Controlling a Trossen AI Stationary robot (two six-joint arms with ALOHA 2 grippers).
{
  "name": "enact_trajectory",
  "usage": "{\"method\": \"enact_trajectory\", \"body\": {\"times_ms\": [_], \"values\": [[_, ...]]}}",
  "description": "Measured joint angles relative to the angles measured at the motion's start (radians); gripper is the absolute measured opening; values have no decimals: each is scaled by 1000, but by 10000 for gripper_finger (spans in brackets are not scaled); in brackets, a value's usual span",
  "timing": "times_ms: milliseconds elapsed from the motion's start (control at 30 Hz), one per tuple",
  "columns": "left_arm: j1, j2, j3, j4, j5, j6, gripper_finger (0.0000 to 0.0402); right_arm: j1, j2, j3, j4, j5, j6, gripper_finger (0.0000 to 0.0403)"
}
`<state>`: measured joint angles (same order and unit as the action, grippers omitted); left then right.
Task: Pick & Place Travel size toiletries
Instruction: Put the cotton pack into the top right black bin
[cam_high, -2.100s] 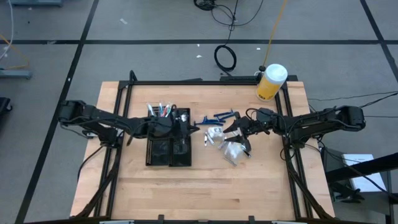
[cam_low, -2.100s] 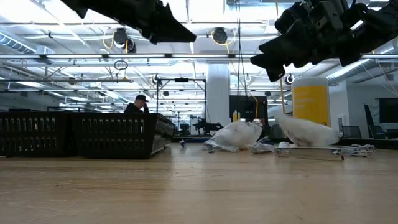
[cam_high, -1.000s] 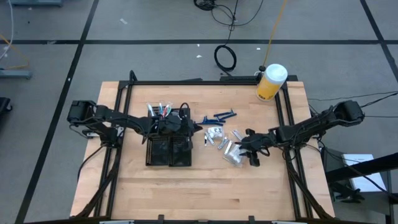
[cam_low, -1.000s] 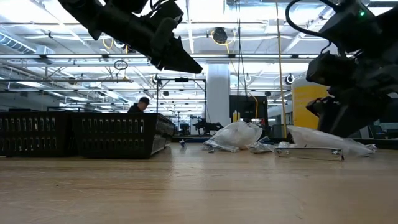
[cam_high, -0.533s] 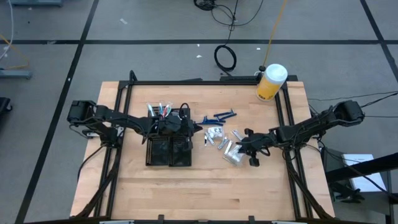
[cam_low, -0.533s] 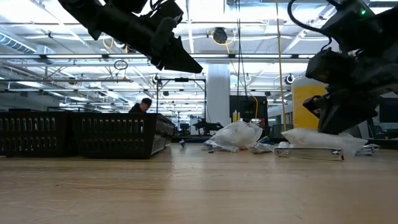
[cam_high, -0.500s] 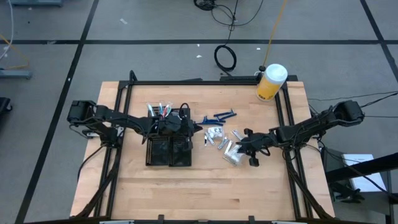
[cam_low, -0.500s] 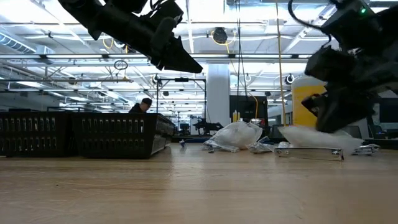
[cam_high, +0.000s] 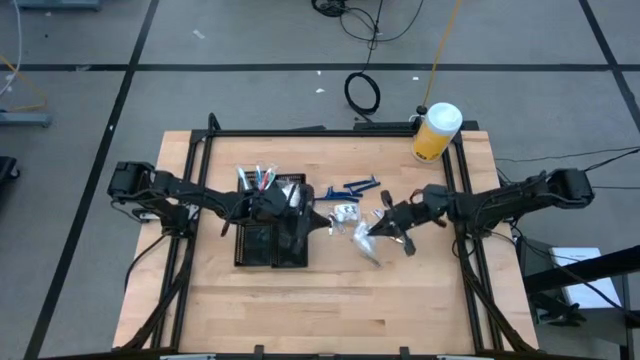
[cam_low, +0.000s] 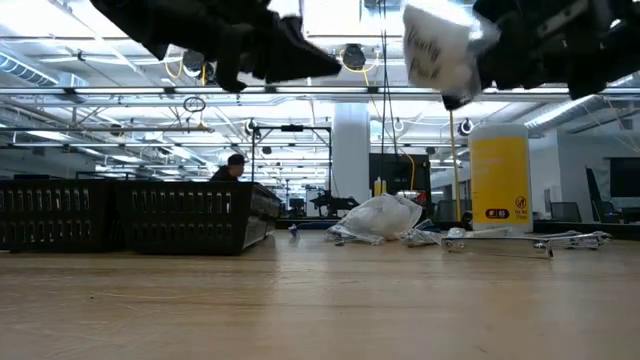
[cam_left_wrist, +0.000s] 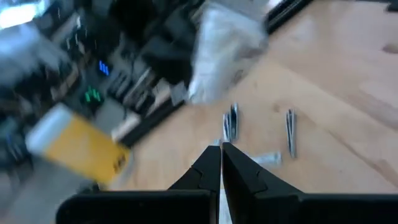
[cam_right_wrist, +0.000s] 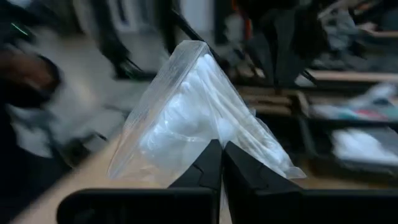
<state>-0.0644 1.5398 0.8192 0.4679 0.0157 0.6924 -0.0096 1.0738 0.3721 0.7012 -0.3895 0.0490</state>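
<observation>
Clear packet pinched in right hand, lifted above table; left hand closed, empty.

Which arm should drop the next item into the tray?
Left, after a handover. The right gripper is shut on a clear packet, lifted off the table. The left gripper is shut, empty, beside the tray.

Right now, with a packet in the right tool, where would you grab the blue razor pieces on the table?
Grip one of the blue razor pieces across its thin handle near mid-length, coming straight down: they lie flat on the table, long axes roughly across it, so a side approach looks poor. The right tool, shut on the packet, must release that first.
</observation>
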Motion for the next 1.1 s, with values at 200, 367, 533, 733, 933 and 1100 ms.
{"method": "enact_trajectory", "body": {"times_ms": [200, 367, 533, 733, 933, 1100], "values": [[-16, 26, 27, 145, 19, -107, 24, -47, 14, 0, 57, -115, 42, 1], [-15, 115, 134, 132, 18, -175, 79, -58, 51, 0, 104, -134, 70, 0], [-15, 219, 263, 115, 19, -151, 148, -63, 96, 1, 217, -220, 105, 0], [-25, 214, 308, 38, 122, -126, 209, -63, 94, 1, 223, -316, 123, 0], [-25, 190, 308, 47, 450, -188, 225, -63, 94, 1, 235, -404, 123, 0], [-24, 210, 327, 63, 463, -202, 225, -63, 95, 1, 253, -338, 119, 0]]}}
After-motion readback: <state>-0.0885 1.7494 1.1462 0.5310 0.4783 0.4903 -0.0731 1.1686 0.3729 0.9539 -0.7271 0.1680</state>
